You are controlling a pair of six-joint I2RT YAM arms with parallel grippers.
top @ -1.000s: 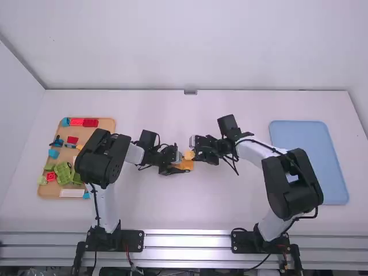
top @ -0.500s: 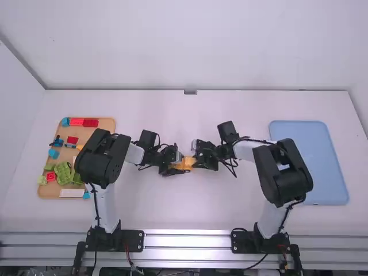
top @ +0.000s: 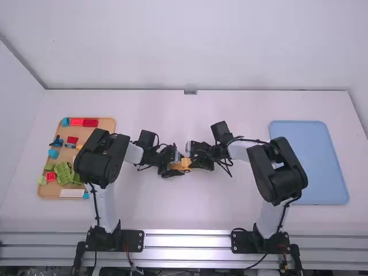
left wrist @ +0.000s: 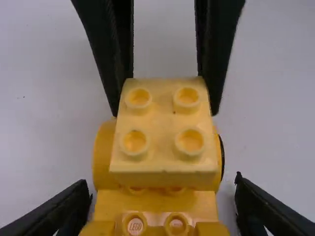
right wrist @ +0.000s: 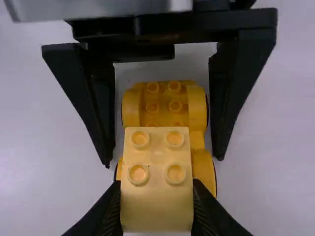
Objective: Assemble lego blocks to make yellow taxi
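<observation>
Middle of the white table (top: 190, 213), high view: both grippers are meeting over the taxi pieces. Right gripper (top: 191, 161) is pinching a pale yellow, four-studded plastic block (left wrist: 163, 115); in the right wrist view, the right gripper (right wrist: 156, 184) is pressing a finger to each side of it. Block is sitting over the deeper yellow, studded car base with rounded wheel arches (right wrist: 164, 105), lining up roughly along its length. Whether its underside is locking onto the studds below, cannot tell.

Left gripper (top: 179, 166) is straddling the base, jaws standing apart. In the left wrist view, the left gripper (left wrist: 163, 189) is keeping a finger on either side, pale gaps showing between them and the yellow sides; not gripping.

Robot's left side: a tan rectangular tray (top: 106, 124) is holding loose plastic pieces, with green ones (top: 64, 172) lying near its lower edge and red bricks (top: 90, 122) along its far edge. Right side: a light blue rectangular tray (top: 310, 161) is lying flat.
</observation>
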